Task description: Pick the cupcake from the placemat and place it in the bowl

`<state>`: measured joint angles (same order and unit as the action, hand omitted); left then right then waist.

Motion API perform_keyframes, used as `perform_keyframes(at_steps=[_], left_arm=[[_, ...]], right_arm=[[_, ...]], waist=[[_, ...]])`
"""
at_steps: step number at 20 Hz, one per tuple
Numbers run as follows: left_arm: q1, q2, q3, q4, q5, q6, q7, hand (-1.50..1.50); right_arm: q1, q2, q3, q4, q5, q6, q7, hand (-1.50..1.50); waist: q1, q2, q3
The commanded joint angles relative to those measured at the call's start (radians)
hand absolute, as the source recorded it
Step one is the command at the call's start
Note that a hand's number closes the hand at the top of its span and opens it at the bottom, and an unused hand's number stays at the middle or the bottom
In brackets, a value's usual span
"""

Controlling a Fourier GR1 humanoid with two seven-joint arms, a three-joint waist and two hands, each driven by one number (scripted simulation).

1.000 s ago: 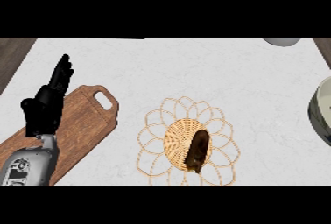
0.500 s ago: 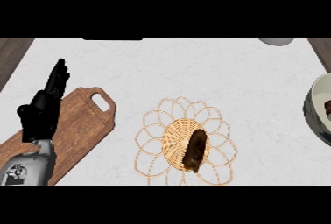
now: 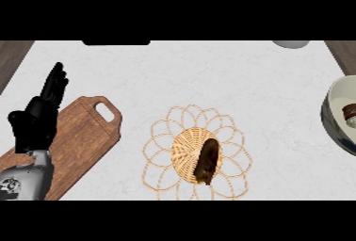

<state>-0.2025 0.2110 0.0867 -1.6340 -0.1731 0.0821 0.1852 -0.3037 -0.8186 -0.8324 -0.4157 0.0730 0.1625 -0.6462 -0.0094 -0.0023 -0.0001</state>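
Your left hand point(image 3: 38, 120) rested open, holding nothing, over the cutting board point(image 3: 76, 141) left of the placemat point(image 3: 160, 141) (idle); the bowl point(image 3: 332, 120) lay far right.

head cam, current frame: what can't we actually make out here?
- Right hand: in no view, so its state is unknown.
- Bowl: cut off by the right edge; only part of the brown item inside shows.
- White object at the top edge: mostly cut off, cannot identify it.
- Dark item on the placemat: what it is is unclear.
- Left hand: open above the cutting board; contact cannot be told.
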Motion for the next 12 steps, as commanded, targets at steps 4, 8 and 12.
perform_keyframes(at_steps=[4, 8, 12], left_arm=[[-0.021, 0.004, 0.024, 0.017, 0.01, -0.013, -0.003, 0.0], [0.037, -0.036, -0.021, -0.055, -0.044, 0.029, 0.013, 0.0], [-0.004, -0.017, 0.035, 0.084, 0.016, -0.016, -0.082, 0.0]], right_arm=[[0.204, 0.031, 0.003, -0.131, -0.085, 0.166, -0.059, -1.5], [0.315, 0.103, -0.01, -0.261, -0.14, 0.183, -0.078, -1.5], [0.39, 0.178, -0.015, -0.471, -0.198, 0.178, 0.037, -1.5]], waist=[[0.001, 0.001, -0.001], [0.003, 0.0, -0.001], [-0.001, 0.001, -0.002]])
